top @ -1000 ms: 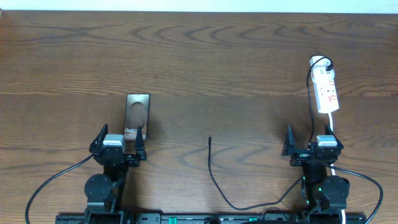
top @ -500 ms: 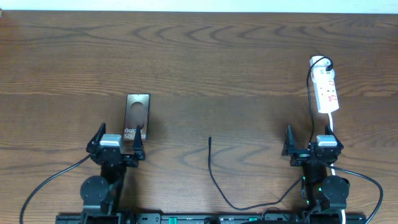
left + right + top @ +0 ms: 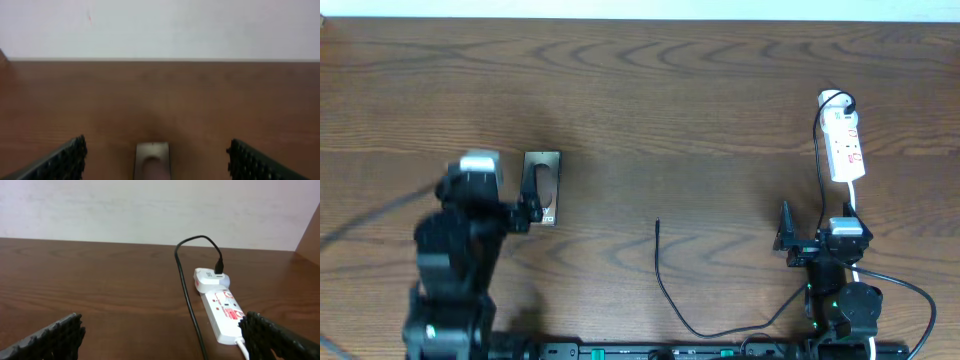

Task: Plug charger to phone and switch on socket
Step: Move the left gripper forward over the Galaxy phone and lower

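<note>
Phone [image 3: 542, 165] lies on the bench [image 3: 650, 100], its long axis pointing away from the robot, straight ahead of the left end effector [image 3: 156, 167], the nearer one, jaws wide apart; the right end effector [image 3: 817, 240], likewise spread, sits well to the phone's right.

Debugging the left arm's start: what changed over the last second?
The left arm rose, mostly straight up. Its left pincer, open and empty, is now high above the table, well clear of the phone, which shows between its fingers in the wrist view. Nothing was gripped or let go. The phone, charger, socket and open right pincer stayed put.
</note>
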Robot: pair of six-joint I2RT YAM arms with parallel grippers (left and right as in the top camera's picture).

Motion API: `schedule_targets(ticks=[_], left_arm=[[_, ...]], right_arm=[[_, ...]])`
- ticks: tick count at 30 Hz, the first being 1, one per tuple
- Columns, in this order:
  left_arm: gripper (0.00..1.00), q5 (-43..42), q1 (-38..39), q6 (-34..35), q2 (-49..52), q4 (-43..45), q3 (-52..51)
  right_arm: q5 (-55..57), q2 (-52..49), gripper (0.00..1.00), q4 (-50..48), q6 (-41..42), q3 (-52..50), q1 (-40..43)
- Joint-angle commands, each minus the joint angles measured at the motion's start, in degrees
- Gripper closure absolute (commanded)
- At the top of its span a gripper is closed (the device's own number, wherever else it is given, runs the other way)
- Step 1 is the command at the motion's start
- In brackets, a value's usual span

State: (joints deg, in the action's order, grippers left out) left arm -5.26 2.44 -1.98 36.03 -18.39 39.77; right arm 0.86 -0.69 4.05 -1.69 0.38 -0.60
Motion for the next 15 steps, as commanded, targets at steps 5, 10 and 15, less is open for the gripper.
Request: schedule_targets(ticks=[5, 10, 15], left_arm=[[0.12, -0.02, 0.22, 0.76, 24.7, -16.09, 22.91], [0.12, -0.04, 0.22, 0.74, 39.87, -26.95, 34.49], [0.12, -0.04, 0.22, 0.72, 48.06, -27.45, 35.36]], right_arm=[[0.07, 0.31, 0.01, 0.26, 0.81, -0.02, 0.28], [0.07, 0.31, 0.01, 0.24, 0.79, -0.02, 0.28], [0.07, 0.31, 0.01, 0.26, 0.79, -0.02, 0.28]])
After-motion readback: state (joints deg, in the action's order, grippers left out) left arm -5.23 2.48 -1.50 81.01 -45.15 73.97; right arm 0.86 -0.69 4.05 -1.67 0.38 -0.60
